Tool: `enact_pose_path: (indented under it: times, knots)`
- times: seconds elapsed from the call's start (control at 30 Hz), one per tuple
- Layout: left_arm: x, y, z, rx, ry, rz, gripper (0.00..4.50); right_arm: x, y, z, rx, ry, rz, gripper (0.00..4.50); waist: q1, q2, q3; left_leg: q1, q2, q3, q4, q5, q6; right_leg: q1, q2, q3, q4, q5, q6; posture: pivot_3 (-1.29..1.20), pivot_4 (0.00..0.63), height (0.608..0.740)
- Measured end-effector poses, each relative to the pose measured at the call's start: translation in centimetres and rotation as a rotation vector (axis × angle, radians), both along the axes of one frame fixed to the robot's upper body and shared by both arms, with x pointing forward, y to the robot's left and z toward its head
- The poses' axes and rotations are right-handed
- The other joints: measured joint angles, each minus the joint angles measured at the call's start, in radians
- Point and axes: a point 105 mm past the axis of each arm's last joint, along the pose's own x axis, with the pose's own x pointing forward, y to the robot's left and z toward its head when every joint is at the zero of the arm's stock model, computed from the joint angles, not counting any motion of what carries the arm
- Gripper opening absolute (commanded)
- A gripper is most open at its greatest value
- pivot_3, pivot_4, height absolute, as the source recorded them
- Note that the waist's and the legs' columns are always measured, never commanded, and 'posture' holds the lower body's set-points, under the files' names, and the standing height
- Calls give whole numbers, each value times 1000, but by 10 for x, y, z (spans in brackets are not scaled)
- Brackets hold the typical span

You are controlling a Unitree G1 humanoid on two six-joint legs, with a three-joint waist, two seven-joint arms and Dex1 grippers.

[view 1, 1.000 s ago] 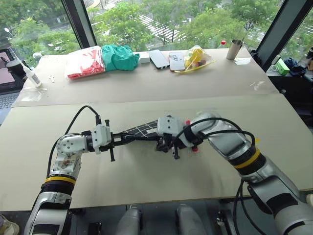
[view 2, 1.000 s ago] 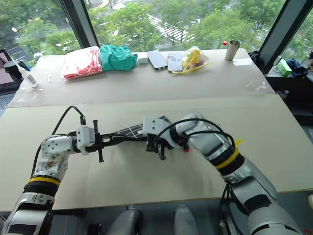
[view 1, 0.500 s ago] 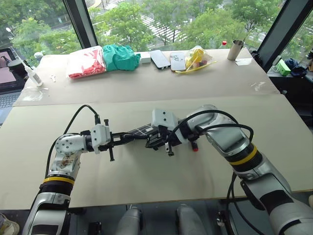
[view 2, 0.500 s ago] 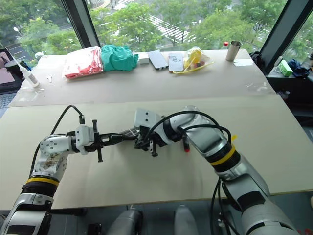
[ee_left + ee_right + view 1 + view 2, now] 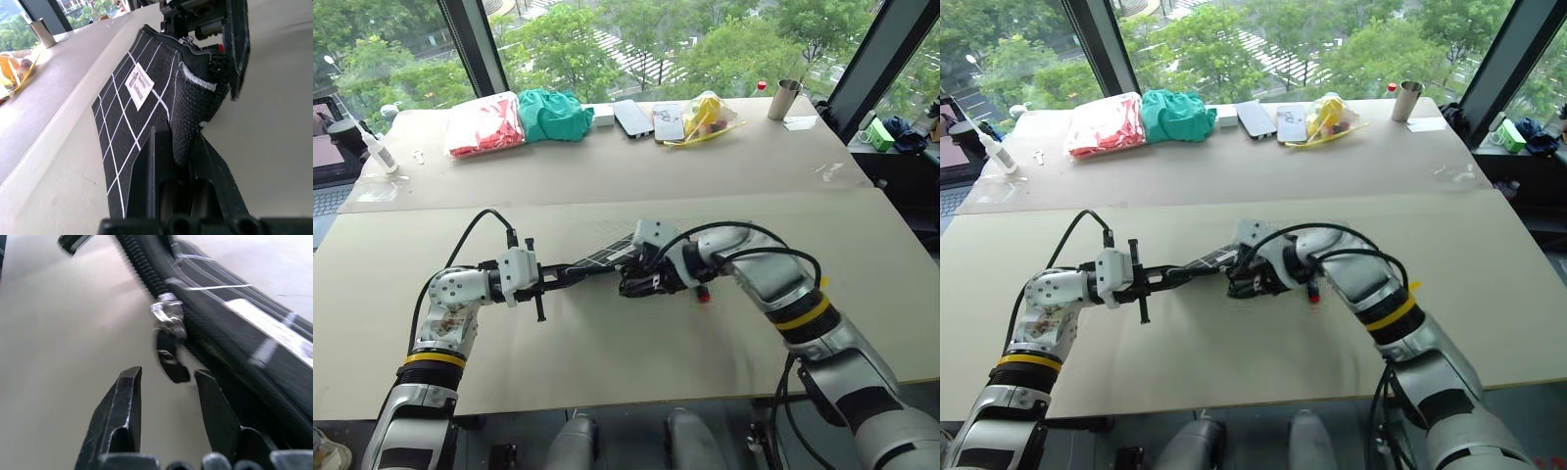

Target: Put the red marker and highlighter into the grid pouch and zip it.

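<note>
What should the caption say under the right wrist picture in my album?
Open right gripper beside the grid pouch, its zipper pull cord just ahead.

Silver-grey arms with yellow-and-black forearm bands, looping black cables, white wrist housings and black two-fingered end effectors.

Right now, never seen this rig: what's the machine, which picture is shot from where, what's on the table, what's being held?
It is a humanoid robot with two arms, each ending in a two-fingered black hand. Two pictures come from a stereo camera on its head, looking down over the arms. The other two come from cameras on each wrist, looking along that hand's fingers.

The left hand is shut on one end of the grid pouch, holding it above the beige table. The right hand is at the pouch's other end, fingers parted, with the zipper pull hanging just in front of them, not gripped.

Farther back lie a red-and-white bag, a green cloth and a metal cup.
</note>
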Motion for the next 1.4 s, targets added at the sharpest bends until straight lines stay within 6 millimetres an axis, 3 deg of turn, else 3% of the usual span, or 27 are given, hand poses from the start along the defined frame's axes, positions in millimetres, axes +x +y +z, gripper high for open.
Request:
enact_pose_path:
  times: [0.2, 0.27, 0.47, 0.6, 0.8, 1.0, 1.17, 1.33, 1.37, 1.4]
  knots:
    - [-4, 3, -3, 7, 5, 10, 0, -20, -39, 14, 78, 9, -41, 1865, 1, 0, 0, -1, 0, 0, 0, -1, 1, 0, 0, 0, -2, 0, 0, 0, 150, 740]
    - [-7, 8, -7, 4, 12, 32, 0, -25, -61, 17, 109, -24, -116, 1865, 3, 0, 0, -1, 0, 1, 0, -1, 1, 1, 0, 0, -2, 0, 0, 0, 150, 740]
    - [-8, 14, -7, -33, 17, 90, 0, 29, -138, 36, 151, -289, -626, 1865, 6, 0, 0, 3, 0, 9, 0, -1, 1, 2, 0, 2, 0, 0, 0, 0, 150, 740]
    - [-7, 12, 1, -97, 11, 114, 0, 51, -166, 31, 86, -397, -810, 1865, 5, 0, 0, 2, 1, 12, -1, -1, 2, 1, 0, 3, 0, 0, 0, 0, 150, 740]
    - [-7, 14, 3, -135, 21, 133, 0, 58, -159, -1, -11, -378, -796, 1865, 0, 0, 0, 2, 1, 15, -1, -1, 2, 1, 0, 5, -2, 0, 0, 0, 150, 740]
    - [-10, 16, 0, -140, 35, 137, 0, 61, -159, -10, -38, -366, -797, 1865, 1, 0, 0, 2, 1, 15, -1, -1, 2, 1, 0, 5, -3, 0, 0, 0, 150, 740]
    - [-10, 15, -1, -140, 34, 135, 0, 64, -149, -7, -39, -370, -761, 1865, 0, 0, 0, 2, 2, 16, -1, -1, 2, 1, 0, 5, -3, 0, 0, 0, 150, 740]
    - [-10, 15, -3, -143, 44, 132, 0, 62, -138, -18, -54, -331, -727, 1865, 1, 0, 0, 2, 2, 16, -1, -1, 2, 1, 0, 5, -3, 0, 0, 0, 150, 740]
    - [-10, 16, -4, -143, 47, 133, 0, 62, -137, -18, -53, -329, -727, 2368, 1, 0, 0, 2, 2, 16, -1, -1, 2, 1, 0, 5, -3, 0, 0, 0, 150, 740]
    - [-10, 16, -5, -143, 50, 133, 0, 62, -137, -18, -51, -323, -727, 2578, 1, 0, 0, 2, 2, 16, -1, -1, 2, 1, 0, 5, -3, 0, 0, 0, 150, 740]
